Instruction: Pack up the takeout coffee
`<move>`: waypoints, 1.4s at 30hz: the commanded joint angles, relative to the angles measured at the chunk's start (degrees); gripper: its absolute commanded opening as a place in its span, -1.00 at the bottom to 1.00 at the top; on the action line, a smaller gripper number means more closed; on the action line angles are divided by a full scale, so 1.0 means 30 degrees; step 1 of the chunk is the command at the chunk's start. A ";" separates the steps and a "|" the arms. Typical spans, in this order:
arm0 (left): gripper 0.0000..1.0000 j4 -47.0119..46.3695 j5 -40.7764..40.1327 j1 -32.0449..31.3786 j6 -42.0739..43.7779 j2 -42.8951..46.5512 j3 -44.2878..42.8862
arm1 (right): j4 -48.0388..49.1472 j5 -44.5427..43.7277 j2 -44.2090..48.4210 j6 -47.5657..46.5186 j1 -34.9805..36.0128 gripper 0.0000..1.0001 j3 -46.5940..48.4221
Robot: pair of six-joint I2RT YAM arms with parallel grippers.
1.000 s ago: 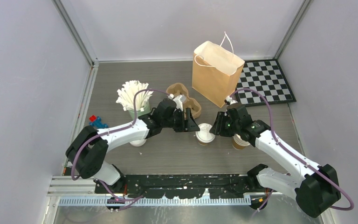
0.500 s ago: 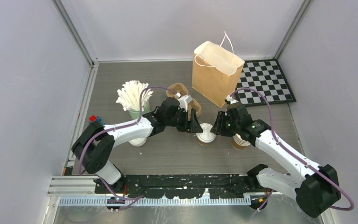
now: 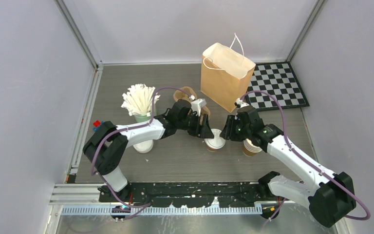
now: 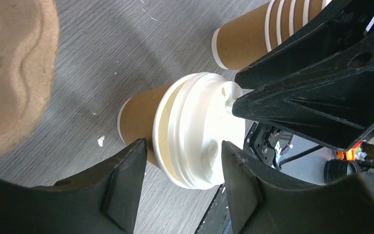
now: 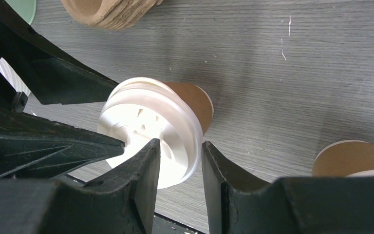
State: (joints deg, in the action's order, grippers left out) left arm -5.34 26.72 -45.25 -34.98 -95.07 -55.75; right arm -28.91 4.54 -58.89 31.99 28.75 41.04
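The takeout coffee [image 3: 215,142], a brown paper cup with a white lid, stands on the table between my two grippers. In the left wrist view the coffee [image 4: 195,131] lies between my open fingers [image 4: 121,185], which sit either side of the lid with a gap. My left gripper [image 3: 206,130] is at the cup's left. My right gripper [image 3: 226,133] is at its right. In the right wrist view the right gripper's narrow jaws stand part open at the rim of the lid [image 5: 148,127]. The brown paper bag [image 3: 225,75] stands open behind.
A stack of lidless brown cups [image 3: 251,146] stands under my right arm, close to the coffee. Pulp cup carriers [image 3: 189,95] lie behind my left gripper. A green cup of white sticks [image 3: 138,101], a loose white lid [image 3: 143,146] and a checkered mat [image 3: 278,86] are also on the table.
My left gripper has shifted and turned slightly at the coffee, and now straddles its lid. The right gripper and the cup have stayed in place.
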 commanded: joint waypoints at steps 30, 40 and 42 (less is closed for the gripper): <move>-0.17 -0.0283 -0.0565 0.0073 -0.2425 -0.0350 0.0601 | 0.0495 -0.0924 -0.1084 -0.1265 -0.0034 -0.18 0.0505; -0.16 0.1287 -0.2116 0.0063 -0.2227 -0.0372 0.1130 | 0.0689 -0.0955 -0.1111 -0.1288 -0.0045 -0.18 -0.0486; -0.20 0.1512 -0.2363 0.0026 -0.2398 -0.0345 0.1211 | 0.0810 -0.0907 -0.1154 -0.1357 -0.0034 -0.18 -0.0669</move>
State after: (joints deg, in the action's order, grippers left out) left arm -8.91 25.02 -45.04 -43.44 -95.85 -53.47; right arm -26.89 3.36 -61.76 28.82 28.75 41.19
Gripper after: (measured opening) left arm 0.419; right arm 0.412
